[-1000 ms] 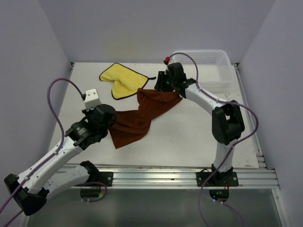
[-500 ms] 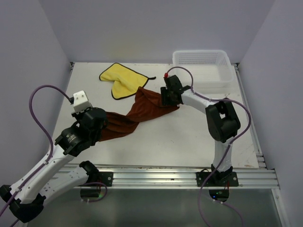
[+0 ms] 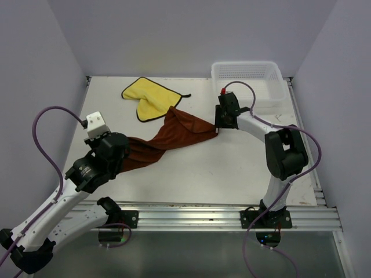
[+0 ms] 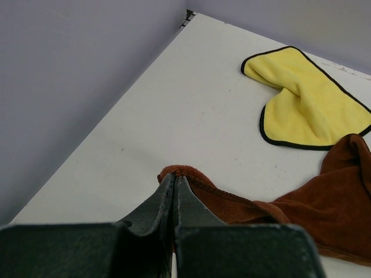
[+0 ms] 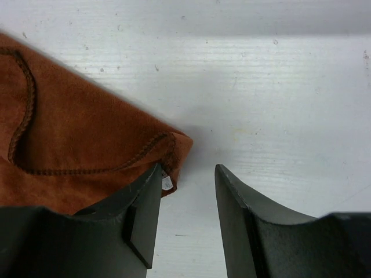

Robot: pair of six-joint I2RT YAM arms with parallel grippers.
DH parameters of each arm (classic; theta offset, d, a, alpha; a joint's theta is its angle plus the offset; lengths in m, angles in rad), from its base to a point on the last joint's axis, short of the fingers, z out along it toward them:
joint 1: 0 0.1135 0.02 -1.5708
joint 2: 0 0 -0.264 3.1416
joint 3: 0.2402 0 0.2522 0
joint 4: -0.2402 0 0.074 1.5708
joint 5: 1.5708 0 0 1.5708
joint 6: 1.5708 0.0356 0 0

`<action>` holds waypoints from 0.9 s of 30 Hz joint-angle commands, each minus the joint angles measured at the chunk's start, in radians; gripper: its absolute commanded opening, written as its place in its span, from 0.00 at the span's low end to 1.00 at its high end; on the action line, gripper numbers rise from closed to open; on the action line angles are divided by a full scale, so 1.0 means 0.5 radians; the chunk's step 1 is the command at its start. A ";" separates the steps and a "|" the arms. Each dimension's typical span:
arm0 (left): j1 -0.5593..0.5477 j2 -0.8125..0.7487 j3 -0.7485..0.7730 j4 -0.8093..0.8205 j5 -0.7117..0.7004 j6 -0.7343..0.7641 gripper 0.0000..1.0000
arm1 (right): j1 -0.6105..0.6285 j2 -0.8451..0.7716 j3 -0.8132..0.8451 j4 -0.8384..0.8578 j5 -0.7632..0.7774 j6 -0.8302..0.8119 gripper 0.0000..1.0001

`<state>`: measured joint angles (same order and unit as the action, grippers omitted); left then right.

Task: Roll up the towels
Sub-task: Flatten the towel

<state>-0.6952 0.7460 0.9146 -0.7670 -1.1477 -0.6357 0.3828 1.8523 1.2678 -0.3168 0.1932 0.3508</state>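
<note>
The rust-brown towel (image 3: 174, 134) lies stretched in a twisted band across the table. My left gripper (image 3: 119, 153) is shut on its left corner (image 4: 175, 174), with the cloth trailing away to the right (image 4: 324, 202). My right gripper (image 5: 188, 171) stands open at the towel's right corner (image 5: 87, 133). That corner rests against the left finger's tip, and bare table shows between the fingers. In the top view this gripper (image 3: 223, 123) sits just right of the corner. The yellow towel (image 3: 149, 98), dark-edged, lies folded at the back, its edge touching the brown one.
A white mesh basket (image 3: 272, 75) stands at the back right corner, just behind my right arm. Grey walls close in the table on the left, back and right. The yellow towel (image 4: 307, 104) lies beyond my left gripper.
My left gripper has drawn back to the left with the brown corner, pulling the towel out into a long band. My right gripper has slid right to the towel's right corner.
</note>
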 commanded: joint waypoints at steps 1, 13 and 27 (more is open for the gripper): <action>-0.005 -0.032 0.027 0.049 -0.113 0.029 0.00 | 0.020 -0.032 0.041 0.091 -0.021 -0.051 0.45; -0.005 -0.019 -0.019 0.178 -0.061 0.139 0.00 | 0.017 -0.001 0.069 0.066 -0.034 -0.020 0.00; -0.005 0.121 0.033 0.433 0.013 0.483 0.00 | -0.259 -1.012 0.050 -0.535 0.034 0.213 0.00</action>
<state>-0.6952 0.7780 0.9035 -0.6342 -1.1393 -0.4641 0.2985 1.5154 1.2678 -0.4671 0.1684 0.4126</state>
